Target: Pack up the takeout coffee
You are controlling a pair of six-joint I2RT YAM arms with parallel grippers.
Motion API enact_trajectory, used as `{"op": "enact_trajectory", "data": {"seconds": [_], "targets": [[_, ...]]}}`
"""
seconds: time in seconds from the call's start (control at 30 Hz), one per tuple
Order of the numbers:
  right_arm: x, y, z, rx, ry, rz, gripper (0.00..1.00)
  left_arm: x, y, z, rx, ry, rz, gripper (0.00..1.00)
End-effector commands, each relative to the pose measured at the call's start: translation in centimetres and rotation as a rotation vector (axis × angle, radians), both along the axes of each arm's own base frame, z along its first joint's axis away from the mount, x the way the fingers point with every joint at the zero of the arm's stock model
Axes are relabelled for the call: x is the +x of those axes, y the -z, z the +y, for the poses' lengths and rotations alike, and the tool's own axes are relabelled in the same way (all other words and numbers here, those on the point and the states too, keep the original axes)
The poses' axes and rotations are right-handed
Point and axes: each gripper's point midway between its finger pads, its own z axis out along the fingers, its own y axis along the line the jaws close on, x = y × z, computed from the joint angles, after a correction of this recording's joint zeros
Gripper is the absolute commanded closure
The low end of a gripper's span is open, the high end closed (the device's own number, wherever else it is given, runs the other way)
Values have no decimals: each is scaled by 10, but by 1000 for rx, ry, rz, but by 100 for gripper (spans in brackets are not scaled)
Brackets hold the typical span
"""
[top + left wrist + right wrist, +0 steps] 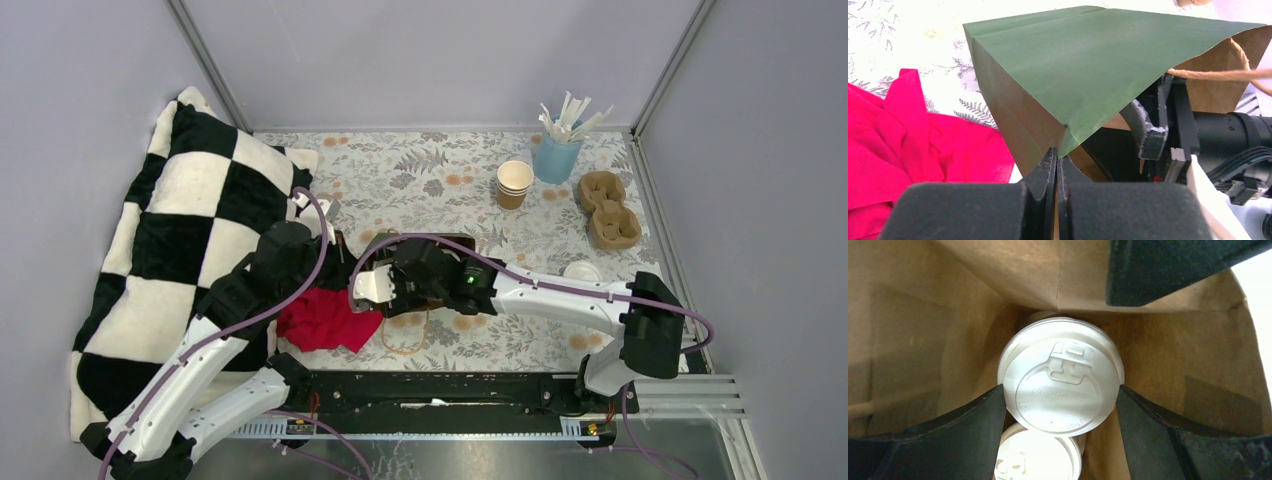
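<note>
In the left wrist view a green paper bag (1088, 65) with a brown inside has my left gripper (1056, 155) shut on the edge of its mouth. My right gripper (1062, 395) reaches inside the bag. Its two fingers (973, 420) press against opposite sides of the white lid of a takeout coffee cup (1063, 375). A second lidded coffee (1040, 457) sits just below it in the bag. In the top view the bag (425, 243) is mostly hidden under the right arm.
At the back right stand a stack of lidless kraft cups (514, 183), a blue cup of white sticks (557, 155) and a cardboard cup carrier (608, 210). A loose white lid (582, 271) lies near the right arm. A red cloth (325, 318) and a checkered cushion (190, 230) are at the left.
</note>
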Motion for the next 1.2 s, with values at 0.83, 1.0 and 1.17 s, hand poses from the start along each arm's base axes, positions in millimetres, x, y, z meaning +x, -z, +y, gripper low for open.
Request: {"op": "enact_trajectory", "data": {"seconds": [0.83,1.0,1.17], "targets": [[34,1,15,97,-72,77,49,9,-13,3,17,-25,-43,100],[37,0,16,92,-86,68,49,9,-13,4,17,-31,-46,100],[52,-6,23,132,-43,16,49,7,-10,7,24,-33,-43,100]]}}
